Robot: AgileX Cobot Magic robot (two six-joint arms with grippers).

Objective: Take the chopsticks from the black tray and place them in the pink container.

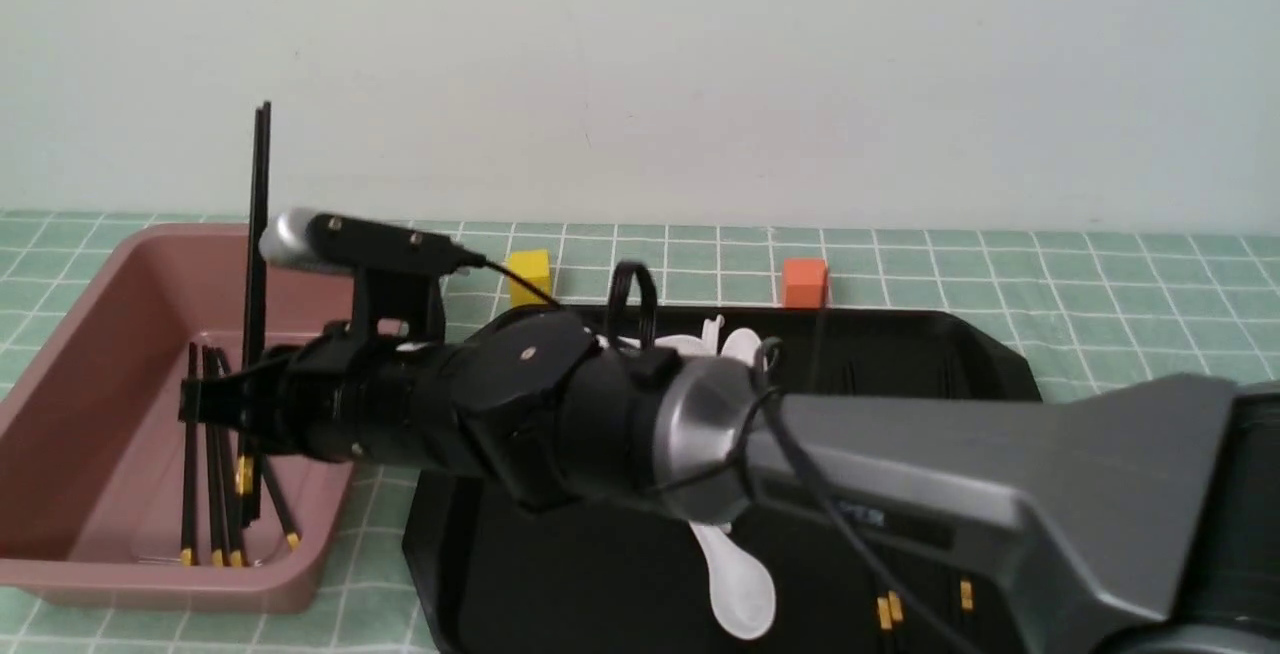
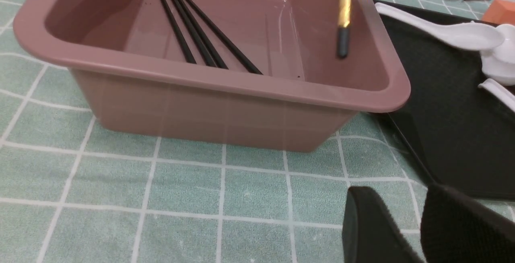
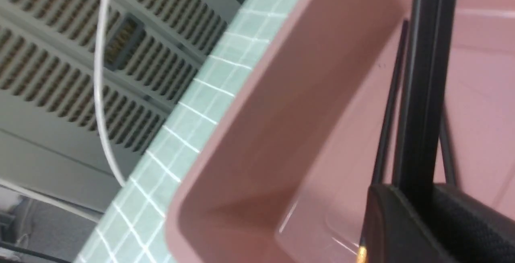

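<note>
My right gripper reaches across from the right and hangs over the pink container, shut on a pair of chopsticks held upright. Their yellow-banded lower ends dip inside the tub. In the right wrist view the held sticks rise from between the pads of that gripper. Several more chopsticks lie on the container floor. Others lie in the black tray near its front. My left gripper is open over the mat in front of the tub, holding nothing.
White soup spoons lie in the tray, one at the front and others at the back. A yellow cube and an orange cube stand behind the tray. A checked green mat covers the table.
</note>
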